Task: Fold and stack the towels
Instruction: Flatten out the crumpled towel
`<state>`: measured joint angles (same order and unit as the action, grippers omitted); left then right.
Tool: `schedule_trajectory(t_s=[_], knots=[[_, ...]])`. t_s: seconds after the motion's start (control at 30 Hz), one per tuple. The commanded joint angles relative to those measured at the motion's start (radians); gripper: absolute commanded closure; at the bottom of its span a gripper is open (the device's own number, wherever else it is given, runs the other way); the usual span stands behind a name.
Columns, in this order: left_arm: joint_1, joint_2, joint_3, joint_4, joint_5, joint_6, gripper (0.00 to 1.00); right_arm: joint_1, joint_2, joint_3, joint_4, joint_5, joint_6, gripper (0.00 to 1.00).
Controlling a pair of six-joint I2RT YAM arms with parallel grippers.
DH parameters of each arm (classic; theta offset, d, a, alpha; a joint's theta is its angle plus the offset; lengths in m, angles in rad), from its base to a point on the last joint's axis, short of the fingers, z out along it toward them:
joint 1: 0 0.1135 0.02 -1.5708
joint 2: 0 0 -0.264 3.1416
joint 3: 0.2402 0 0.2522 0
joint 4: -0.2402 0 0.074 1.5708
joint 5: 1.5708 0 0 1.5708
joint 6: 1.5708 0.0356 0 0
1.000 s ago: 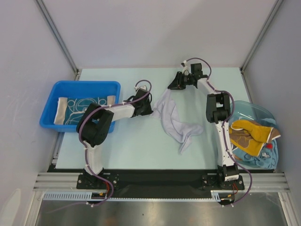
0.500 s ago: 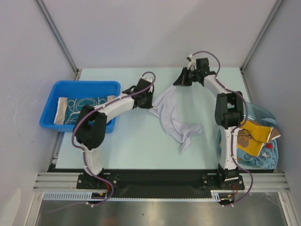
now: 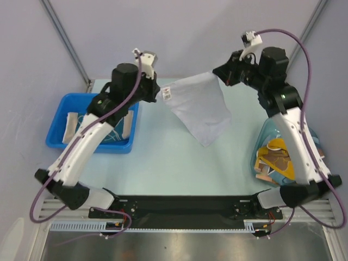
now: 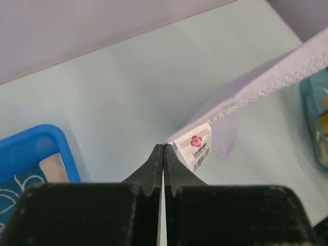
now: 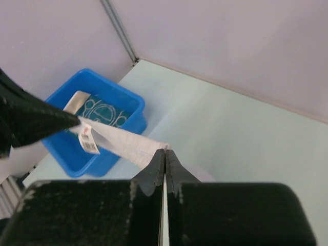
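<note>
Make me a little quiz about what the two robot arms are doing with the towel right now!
1. True or false: the plain pale lavender-white cloth towel is lying crumpled in a heap.
2. Where is the teal towel with white swirls? A) in the blue plastic bin B) on a shelf C) on a chair
3. What is pinching the pale towel's two top corners?

Key
1. False: it hangs spread out in the air.
2. A
3. The left gripper and the right gripper, each shut on one corner.
</note>
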<state>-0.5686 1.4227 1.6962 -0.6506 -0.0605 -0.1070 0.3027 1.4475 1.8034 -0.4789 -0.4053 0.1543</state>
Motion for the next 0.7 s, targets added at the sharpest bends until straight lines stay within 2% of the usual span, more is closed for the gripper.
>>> schedule_trajectory(t_s=[0.0,0.07,0.17,0.3,0.5,0.6,0.67], knots=[[-0.013,-0.166,0.019,-0.081,0.082,0.041,1.0,0.039,-0.163,-0.096,-0.112,0.115,-0.036,1.0],[-0.017,-0.229,-0.012,-0.061,0.187,-0.002,1.0,0.053,-0.31,-0.195,-0.098,0.108,-0.006,1.0],[-0.046,-0.33,-0.039,-0.024,0.273,-0.071,1.0,0.075,-0.467,-0.294,-0.041,0.066,0.06,1.0],[-0.091,-0.369,-0.027,-0.024,0.349,-0.126,1.0,0.09,-0.555,-0.322,0.032,-0.01,0.151,1.0],[-0.146,-0.311,0.083,-0.089,0.301,-0.145,1.0,0.096,-0.578,-0.315,0.164,-0.035,0.257,1.0],[-0.146,-0.211,0.173,-0.179,0.153,-0.091,1.0,0.096,-0.549,-0.364,0.195,0.052,0.214,1.0],[-0.145,-0.133,0.183,-0.192,0.087,-0.03,1.0,0.095,-0.506,-0.4,0.215,0.08,0.18,1.0]])
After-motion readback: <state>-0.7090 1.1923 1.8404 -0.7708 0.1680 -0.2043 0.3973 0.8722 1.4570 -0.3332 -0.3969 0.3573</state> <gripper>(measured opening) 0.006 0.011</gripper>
